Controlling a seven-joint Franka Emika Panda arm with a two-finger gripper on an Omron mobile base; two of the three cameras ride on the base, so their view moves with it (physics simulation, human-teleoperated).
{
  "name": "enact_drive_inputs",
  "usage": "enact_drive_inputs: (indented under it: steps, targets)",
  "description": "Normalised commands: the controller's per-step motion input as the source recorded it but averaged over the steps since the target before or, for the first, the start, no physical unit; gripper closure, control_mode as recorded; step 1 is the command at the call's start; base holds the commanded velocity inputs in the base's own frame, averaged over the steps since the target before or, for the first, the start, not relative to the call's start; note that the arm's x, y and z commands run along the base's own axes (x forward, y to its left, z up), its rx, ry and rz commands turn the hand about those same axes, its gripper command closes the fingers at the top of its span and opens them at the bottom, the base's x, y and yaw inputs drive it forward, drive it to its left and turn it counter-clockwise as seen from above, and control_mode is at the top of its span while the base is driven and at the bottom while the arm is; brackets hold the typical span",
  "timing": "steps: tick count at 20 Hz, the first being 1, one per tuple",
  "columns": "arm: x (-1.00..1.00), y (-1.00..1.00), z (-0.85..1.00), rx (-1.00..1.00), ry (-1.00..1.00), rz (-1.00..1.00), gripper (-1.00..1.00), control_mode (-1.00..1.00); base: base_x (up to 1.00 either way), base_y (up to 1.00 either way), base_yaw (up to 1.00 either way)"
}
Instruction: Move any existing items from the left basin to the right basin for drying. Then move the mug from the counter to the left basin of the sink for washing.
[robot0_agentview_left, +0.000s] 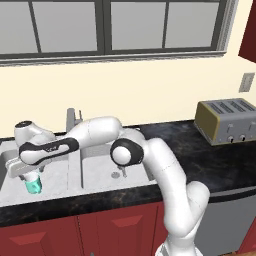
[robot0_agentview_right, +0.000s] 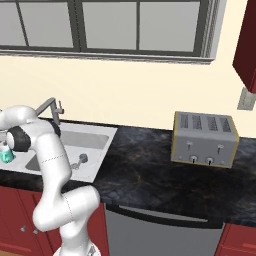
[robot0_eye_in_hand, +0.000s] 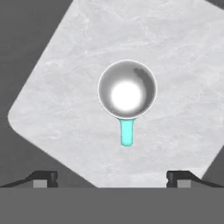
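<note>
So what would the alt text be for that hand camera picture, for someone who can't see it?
Looking straight down at a teal mug with a pale inside, its handle pointing toward the bottom of the frame, in the light-grey left basin. The open claw is above it, its two dark fingertips spread wide and touching nothing.

Lighting's flat and even all over, clean rendered look with no obvious lamp direction and barely any cast shadows. The counter (robot0_agentview_left: 215, 165) has a soft gloss, pale streaks toward 3 o'clock in both base views. In the hand view, the mug (robot0_eye_in_hand: 127, 89) has a blown-out white hotspot dead center in its bowl, darker toward 1 o'clock. Edges look a bit soft and low-res, no lens warp, everything equally sharp.
</note>
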Motion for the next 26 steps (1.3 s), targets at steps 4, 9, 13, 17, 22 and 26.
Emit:
enact_drive_inputs:
  steps: [4,9,13,17,22,26]
  targets:
    - [-0.36,-0.15,0.44,0.00,0.00,-0.08,-1.00,-1.00,0.00,0.00,0.00]
    - [-0.43,-0.20,0.42,0.00,0.00,-0.09,-1.00,-1.00,0.00,0.00,0.00]
    - [-0.46,-0.26,0.37,0.00,0.00,-0.09,-1.00,-1.00,0.00,0.00,0.00]
    - [-0.52,-0.25,0.35,0.00,0.00,-0.10,-1.00,-1.00,0.00,0.00,0.00]
    - [-0.58,-0.25,0.37,0.00,0.00,-0.09,-1.00,-1.00,0.00,0.00,0.00]
    - [-0.58,-0.24,0.37,0.00,-0.01,-0.09,-1.00,-1.00,0.00,0.00,0.00]
